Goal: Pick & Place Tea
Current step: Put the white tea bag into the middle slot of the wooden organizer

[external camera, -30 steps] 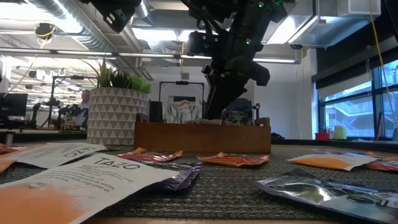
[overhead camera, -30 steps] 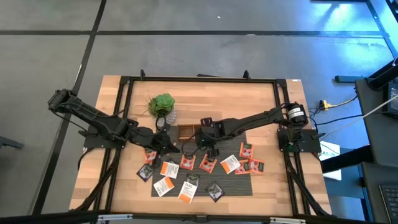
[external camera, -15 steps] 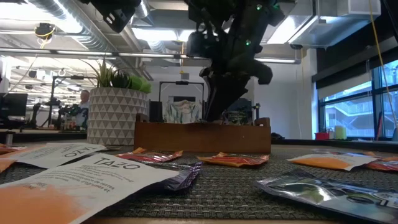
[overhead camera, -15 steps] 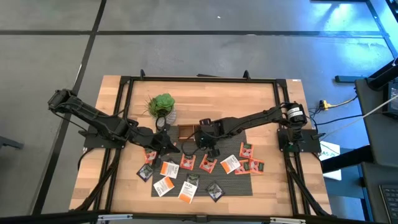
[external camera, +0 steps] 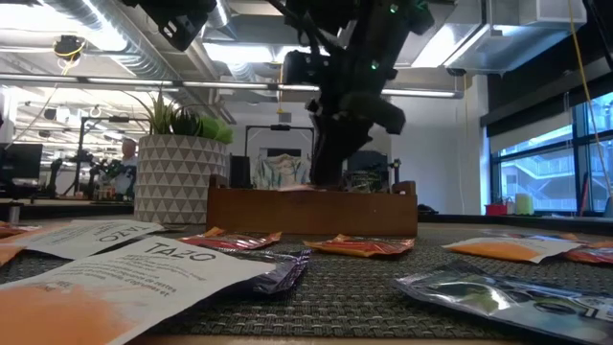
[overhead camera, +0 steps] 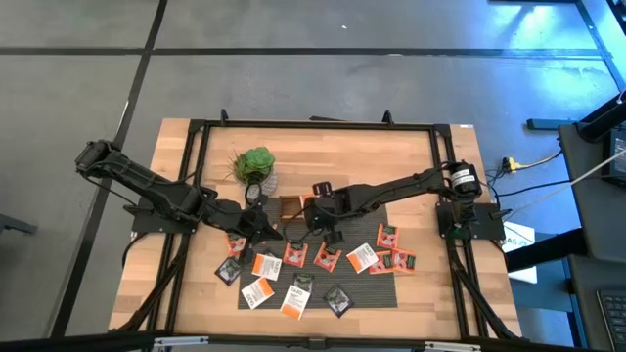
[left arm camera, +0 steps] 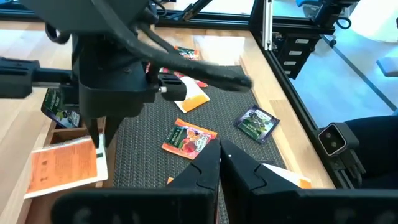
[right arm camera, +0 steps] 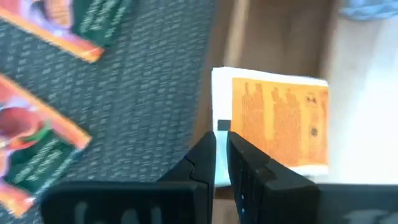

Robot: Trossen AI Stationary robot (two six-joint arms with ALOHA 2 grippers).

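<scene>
right gripper [overhead camera: 296, 214]: down at the wooden tray [overhead camera: 290, 200], over the edge of a white/orange sachet [right arm camera: 278, 121]. fingers [right arm camera: 202, 155] nearly closed, only a thin gap showing in the right wrist view.
that sachet: lies flat w/ most of it inside a tray compartment. can't tell from the high view which compartment; left wrist view has it in the one next to a green-print sachet [left arm camera: 60, 109] standing in the tray.
left gripper [overhead camera: 272, 233]: near side of the tray, just left of the right gripper, over the mat [overhead camera: 367, 276]. fingers [left arm camera: 202, 171] clenched together, nothing btwn them.
rest of the tea [overhead camera: 323, 259]: scattered on the dark mat on the near side of the table [overhead camera: 411, 166], orange-red, white/orange & dark ones mixed. a few more at the mat's left edge.
low view: white "TAZO" sachet [external camera: 144, 273] closest to cam, tray farther back w/ the arm coming down into it.
potted plant [overhead camera: 254, 164]: far-left of the tray, just beside it.
</scene>
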